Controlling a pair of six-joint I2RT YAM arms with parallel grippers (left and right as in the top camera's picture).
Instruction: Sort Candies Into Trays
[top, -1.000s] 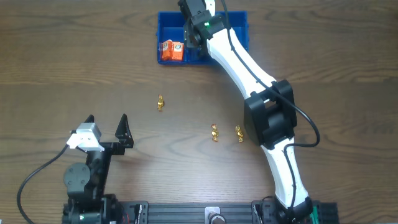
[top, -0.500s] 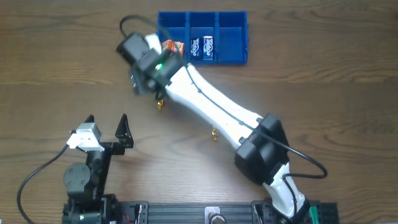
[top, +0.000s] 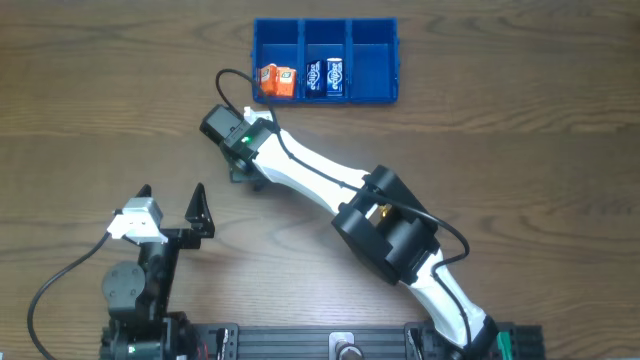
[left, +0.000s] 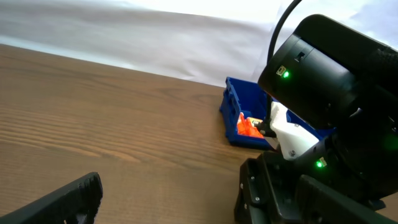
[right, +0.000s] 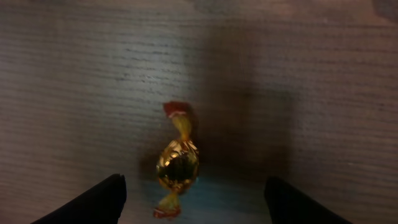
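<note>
A gold-wrapped candy (right: 178, 165) lies on the wooden table between the spread fingers of my right gripper (right: 193, 202), which hangs low over it, open and not touching it. In the top view that gripper (top: 240, 168) is left of the table's middle, in front of the blue three-compartment tray (top: 373, 60). Orange candies (top: 276, 82) lie in the tray's left compartment and blue ones (top: 328, 76) in the middle one. Another gold candy (top: 381, 211) peeks out by the right arm's elbow. My left gripper (top: 172, 200) stands open and holds nothing near the front left.
The right arm crosses the table diagonally from its base to the left middle and covers part of the surface. In the left wrist view the blue tray (left: 239, 102) with orange candies (left: 249, 126) sits behind the right arm's wrist (left: 323, 74). Bare wood lies left and right.
The right arm swung from over the blue tray at the back toward the left and came down over the gold candy. The left arm has not moved.
</note>
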